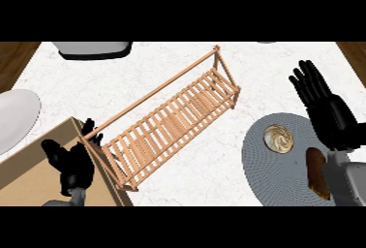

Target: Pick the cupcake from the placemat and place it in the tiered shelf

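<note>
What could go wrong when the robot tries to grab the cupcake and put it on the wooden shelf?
The right hand is open, beside the cupcake on the grey placemat, not on it yet. A brown item lies close by, so the hand might bump it. The shelf has gaps between slats, so the cupcake might tip there. The left hand sits near the shelf's end and might get in the way.

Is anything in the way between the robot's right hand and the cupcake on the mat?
No, nothing visible is in the way. The right hand is open, just above and right of the cupcake on the grey placemat. A brown item lies lower on the mat, off to the side, partly under the forearm.
</note>
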You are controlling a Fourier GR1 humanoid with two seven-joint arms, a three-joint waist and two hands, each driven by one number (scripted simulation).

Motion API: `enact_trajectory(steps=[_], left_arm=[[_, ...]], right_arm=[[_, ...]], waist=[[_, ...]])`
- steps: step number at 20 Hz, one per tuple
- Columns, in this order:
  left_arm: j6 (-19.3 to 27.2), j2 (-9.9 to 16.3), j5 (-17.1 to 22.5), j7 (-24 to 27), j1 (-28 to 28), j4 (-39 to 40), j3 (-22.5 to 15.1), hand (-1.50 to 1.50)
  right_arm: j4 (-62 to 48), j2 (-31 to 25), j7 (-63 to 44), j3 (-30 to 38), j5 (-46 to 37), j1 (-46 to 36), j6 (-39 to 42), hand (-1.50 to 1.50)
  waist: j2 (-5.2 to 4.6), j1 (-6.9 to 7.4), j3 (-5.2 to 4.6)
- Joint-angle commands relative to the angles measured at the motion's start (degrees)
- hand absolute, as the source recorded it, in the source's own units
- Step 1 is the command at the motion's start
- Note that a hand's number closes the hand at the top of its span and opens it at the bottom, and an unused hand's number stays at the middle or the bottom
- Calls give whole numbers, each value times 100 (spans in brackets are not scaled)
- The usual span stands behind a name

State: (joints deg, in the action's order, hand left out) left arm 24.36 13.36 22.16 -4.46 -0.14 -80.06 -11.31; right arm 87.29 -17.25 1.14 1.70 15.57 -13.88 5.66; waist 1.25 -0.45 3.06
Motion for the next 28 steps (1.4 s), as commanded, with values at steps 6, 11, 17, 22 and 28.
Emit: enact_trajectory(steps=[6, 11, 17, 22, 28], left_arm=[[-571, 1003, -70, -644, 18, -201, -84, 0], [-1015, 898, 45, -700, 86, -133, -372, 0], [-1123, 870, 100, -772, -146, -58, -180, 0], [-1292, 988, 95, -749, -312, 351, 50, 0], [-1051, 735, -106, -841, -197, 226, -59, 0]], right_arm=[[-919, -1928, 1207, 1373, 228, -230, 1516, 150], [-2832, -2272, 1186, 1209, -697, -155, 1341, -150], [-3614, -2885, 2786, 960, -966, -276, 2942, -150], [-3609, -3368, 2781, 566, -1287, -620, 3787, -150], [-2358, -3413, 1727, 141, -1372, -573, 3717, -150]], waist=[[-213, 3, -272], [-247, 205, -283], [-167, 118, -294], [-161, 108, -305], [-107, -9, -317]])
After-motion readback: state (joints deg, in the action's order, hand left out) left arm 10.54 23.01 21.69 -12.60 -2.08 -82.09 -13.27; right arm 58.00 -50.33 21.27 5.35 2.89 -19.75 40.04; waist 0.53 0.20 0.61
